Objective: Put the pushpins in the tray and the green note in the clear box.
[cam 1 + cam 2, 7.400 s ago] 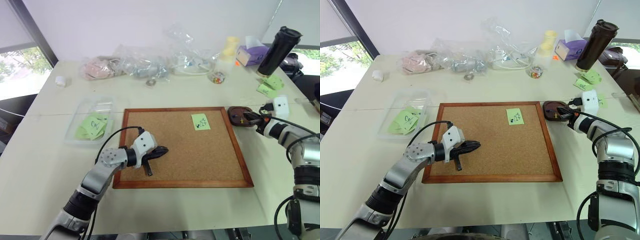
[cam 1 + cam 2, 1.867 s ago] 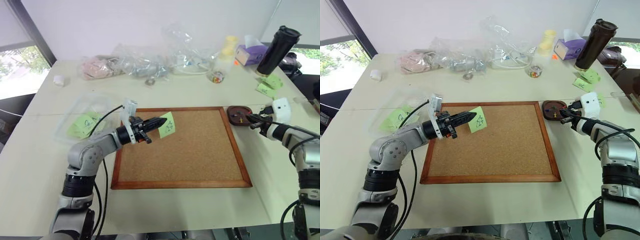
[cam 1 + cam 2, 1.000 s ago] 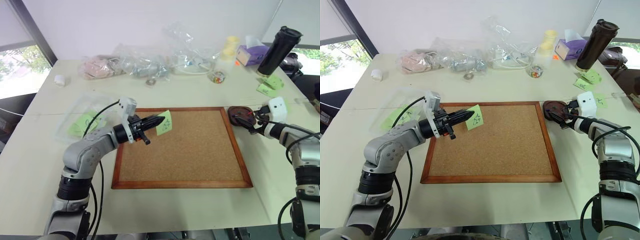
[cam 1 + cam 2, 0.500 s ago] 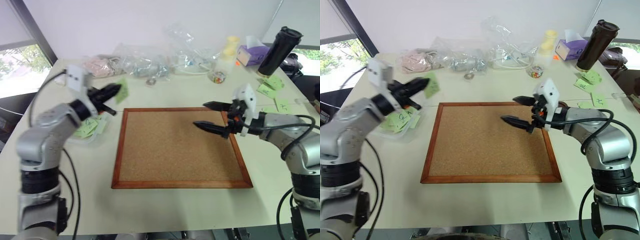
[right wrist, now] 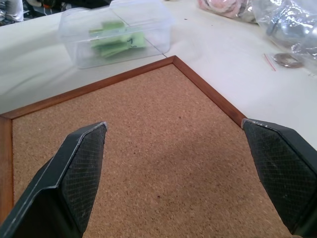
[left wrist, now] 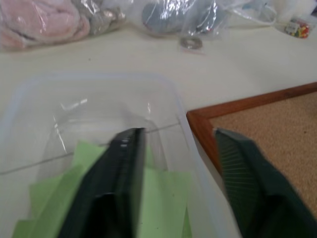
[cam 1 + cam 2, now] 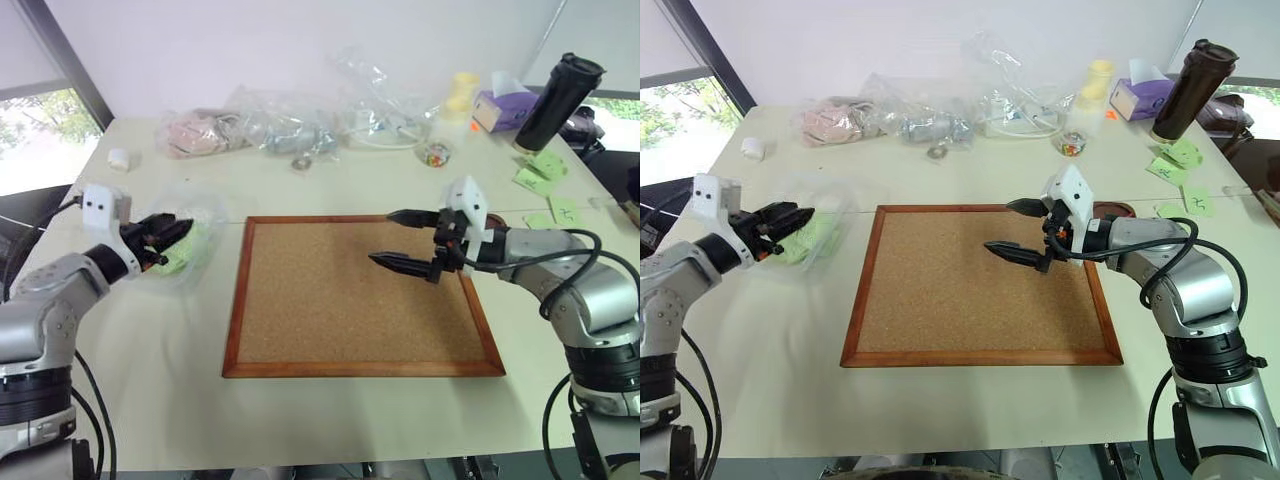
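Observation:
My left gripper (image 7: pixel 170 238) hangs over the clear box (image 6: pixel 99 79) at the table's left, its fingers open. Several green notes (image 6: pixel 161 198) lie in the box under those fingers; I cannot tell which is the green note of the task. My right gripper (image 7: pixel 382 236) is held open and empty above the right half of the cork board (image 7: pixel 350 300). The dark brown tray (image 7: pixel 1128 210) peeks out behind my right forearm, beside the board's far right corner. The pushpins are hidden.
Clear plastic bags (image 7: pixel 290 125) pile along the table's back. A black tumbler (image 7: pixel 558 100), a purple tissue box (image 7: pixel 505 105), a small jar (image 7: pixel 437 153) and loose green notes (image 7: pixel 540 170) stand at the back right. A small white object (image 7: pixel 120 160) sits at the far left.
My left gripper carried the green note leftward off the cork board to the clear box and opened. My right gripper swung from the tray to above the board, and opened.

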